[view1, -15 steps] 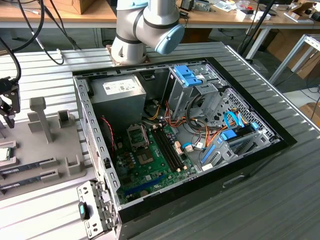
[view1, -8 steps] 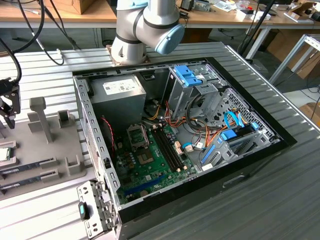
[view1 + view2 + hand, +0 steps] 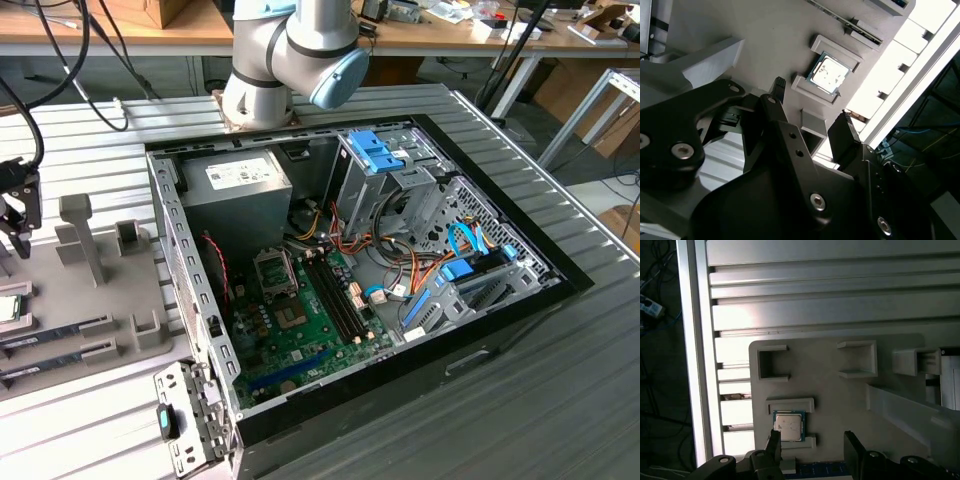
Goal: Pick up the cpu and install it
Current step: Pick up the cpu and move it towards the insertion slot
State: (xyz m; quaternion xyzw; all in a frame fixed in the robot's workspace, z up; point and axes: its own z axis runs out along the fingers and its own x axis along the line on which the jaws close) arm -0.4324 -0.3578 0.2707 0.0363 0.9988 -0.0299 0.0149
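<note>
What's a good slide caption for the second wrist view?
Open gripper poised near the cpu, which rests in its holder on the grey fixture plate.

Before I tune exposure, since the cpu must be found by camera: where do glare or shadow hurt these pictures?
In the second wrist view the aluminium slats blow out white and the cpu shines pale; in the first wrist view the cpu is evenly lit; the exterior view has soft light, no harsh shadows.

Grey plastic fixture plate (image 3: 105, 295) laid on ribbed aluminium table (image 3: 90, 430).
The small square silvery cpu (image 3: 788, 426) was seated on it, to the exterior view's left of the open metal computer case (image 3: 185, 250).
</note>
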